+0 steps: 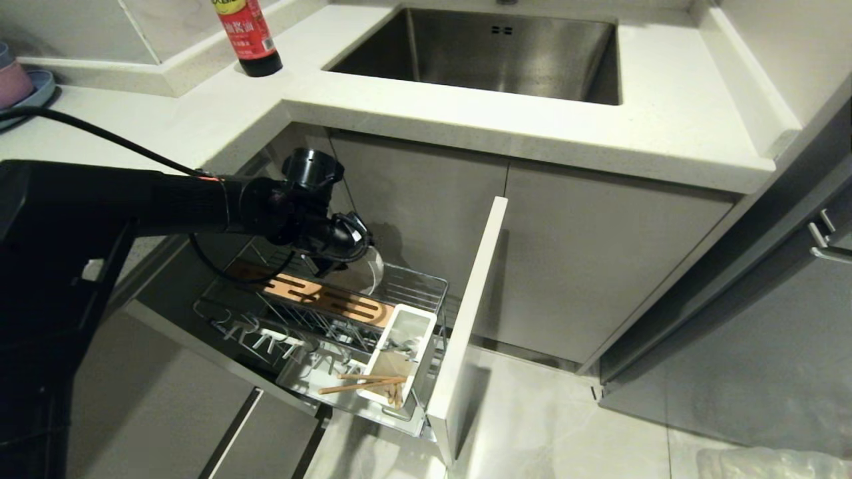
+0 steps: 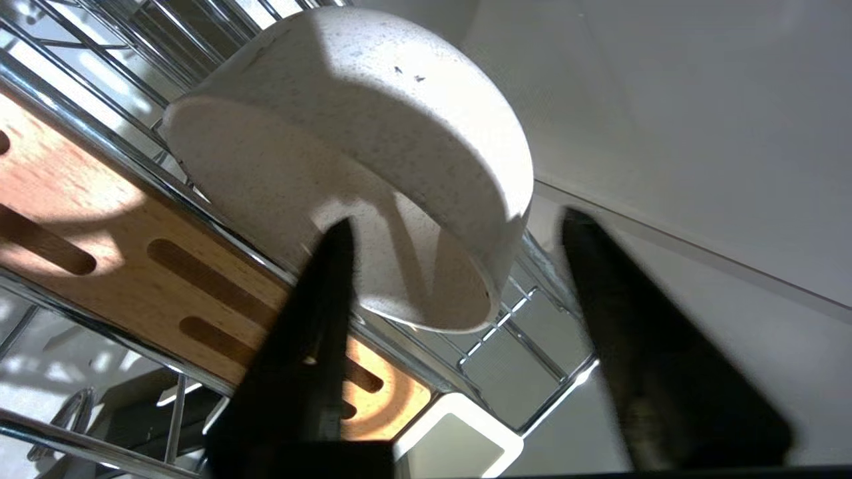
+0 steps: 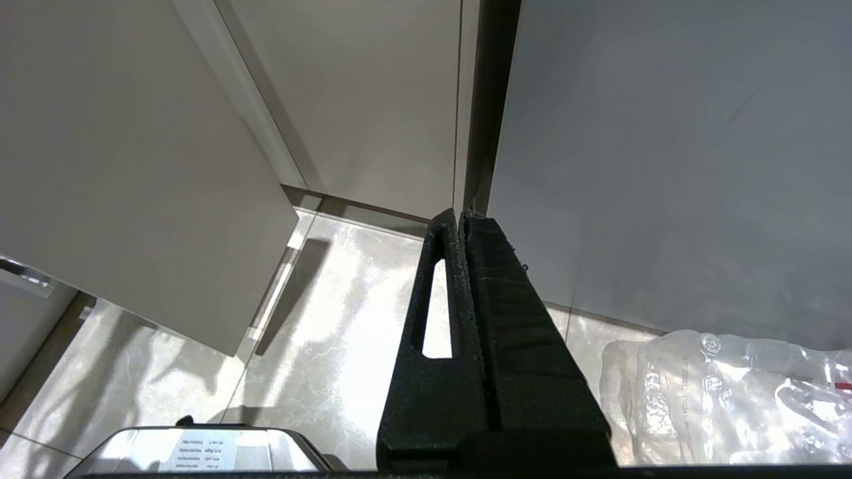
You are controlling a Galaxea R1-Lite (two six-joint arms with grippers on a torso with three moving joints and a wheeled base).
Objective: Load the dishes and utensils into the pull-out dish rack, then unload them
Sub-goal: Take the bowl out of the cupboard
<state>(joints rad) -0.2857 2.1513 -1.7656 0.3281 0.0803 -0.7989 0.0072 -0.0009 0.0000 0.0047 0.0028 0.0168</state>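
On the countertop [image 1: 166, 126], at its far left edge, stacked bowls [image 1: 13, 80] sat on a blue plate, and a dark sauce bottle [image 1: 247, 36] stood by the left corner of the steel sink [image 1: 492, 53]; none of the task's dishes or utensils showed up there.

Below the counter, the pull-out dish rack [image 1: 413, 283] stood drawn out with its pale front panel [image 1: 469, 319] at the right end. The left gripper [image 2: 452, 266] reached into the rack's back part, above the slotted wooden board [image 1: 319, 299]. Its fingers were spread, one [image 2: 319, 313] inside the cream-white bowl [image 2: 346, 166] and the other outside the wall, neither clearly pressing on it. The bowl stood tilted on its edge against the wires behind the board.

Toward the rack's front right corner, the chopsticks [image 1: 363, 382] lay across the white utensil caddy [image 1: 399, 352], sticking out over its side. A spoon could not be made out for certain, and the pink plate was not in view.

The right gripper [image 3: 459, 226] hung by the cabinet fronts over the floor, pressed together and empty.

Judged from this, at least the bowl and chopsticks were loaded; whether the bowl was being set down or taken out could not be told.
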